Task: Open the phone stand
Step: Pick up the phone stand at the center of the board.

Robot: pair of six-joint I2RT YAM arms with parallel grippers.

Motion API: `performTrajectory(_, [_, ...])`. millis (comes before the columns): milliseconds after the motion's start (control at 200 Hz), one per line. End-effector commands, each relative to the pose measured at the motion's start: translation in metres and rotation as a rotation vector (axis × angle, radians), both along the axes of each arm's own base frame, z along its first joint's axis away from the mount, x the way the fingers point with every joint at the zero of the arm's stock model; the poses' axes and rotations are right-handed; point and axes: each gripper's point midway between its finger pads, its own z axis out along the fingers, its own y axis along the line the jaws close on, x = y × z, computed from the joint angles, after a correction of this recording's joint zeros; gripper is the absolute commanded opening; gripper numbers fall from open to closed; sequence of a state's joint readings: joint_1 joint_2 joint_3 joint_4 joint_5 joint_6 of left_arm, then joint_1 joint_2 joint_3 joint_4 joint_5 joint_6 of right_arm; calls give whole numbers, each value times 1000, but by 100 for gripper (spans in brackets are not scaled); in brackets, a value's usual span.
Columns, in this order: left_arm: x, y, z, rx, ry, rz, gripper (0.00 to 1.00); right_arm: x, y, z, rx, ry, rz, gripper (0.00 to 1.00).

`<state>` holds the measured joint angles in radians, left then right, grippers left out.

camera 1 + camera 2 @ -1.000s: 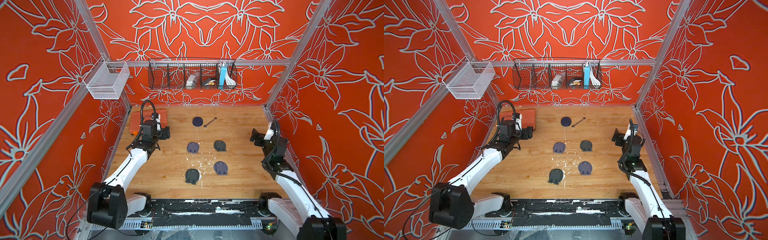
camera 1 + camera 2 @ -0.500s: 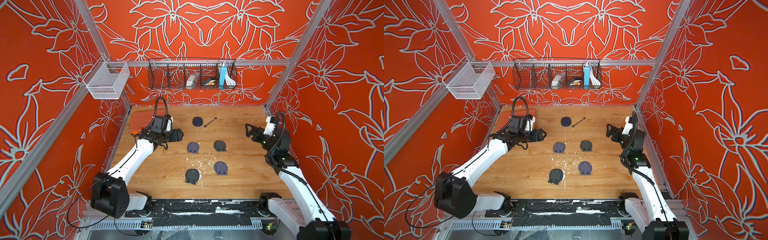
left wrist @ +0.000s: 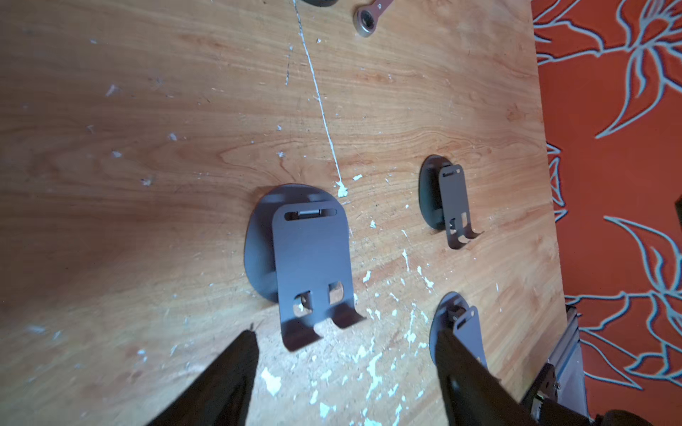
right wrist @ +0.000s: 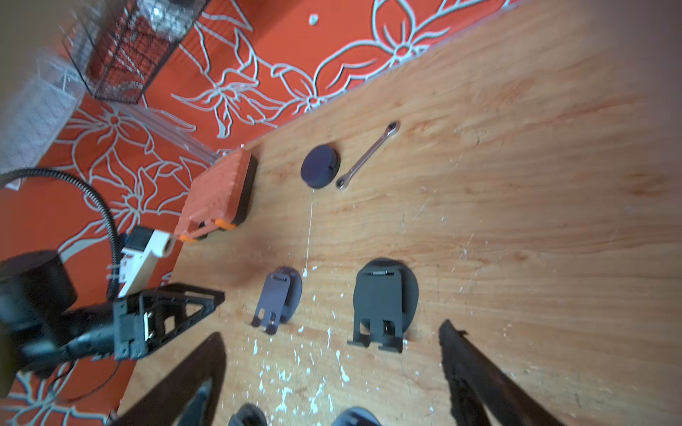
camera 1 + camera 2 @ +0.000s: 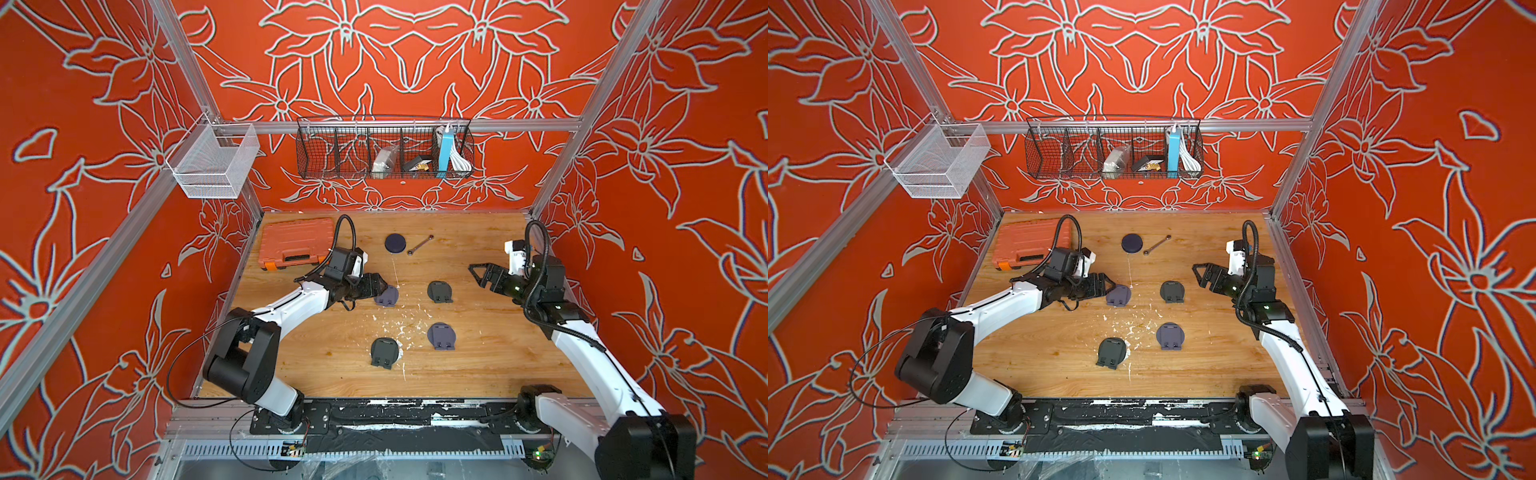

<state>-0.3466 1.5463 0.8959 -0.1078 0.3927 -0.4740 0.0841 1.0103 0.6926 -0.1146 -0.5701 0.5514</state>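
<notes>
I've got the left gripper (image 3: pixel 345 333) spread wide and empty, tips still above the table, short of the folded purple phone stand (image 3: pixel 310 258) lying flat on the table (image 5: pixel 490 357), right gripper (image 5: pixel 478 275) also wide apart, empty, near a black stand (image 5: pixel 439 291).

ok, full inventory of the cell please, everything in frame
phone stands: 4, two purple-grey, two black, folded, mid-table
disc: 1, dark navy, back of table
wrench: 1, silver, right beside disc
tool case: 1, orange, closed, back-left corner
wire basket: 1, black, on back rail, holds small items
mesh basket: 1, white, on left rail
table: 1, wood, white flecks
left pincer: 1, black, open, near back-left purple stand
right pincer: 1, black, open, near back-right black stand
</notes>
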Motion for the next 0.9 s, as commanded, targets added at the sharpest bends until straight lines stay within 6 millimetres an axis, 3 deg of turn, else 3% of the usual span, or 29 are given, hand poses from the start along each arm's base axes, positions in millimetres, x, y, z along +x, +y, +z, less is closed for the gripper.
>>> performTrajectory(0, [15,-7,3,-43,-57,12,76,-13,18,0,24,40,77,89])
performTrajectory(200, [21,-14,-12,-67,-55,-12,75,-27,54,-14,37,90,191,87])
performTrajectory(370, [22,-20,-28,-84,-36,-42,71,-33,70,-19,48,117,242,86])
performTrajectory(896, [23,-28,-59,-122,31,-69,61,-34,74,-26,26,121,228,86])
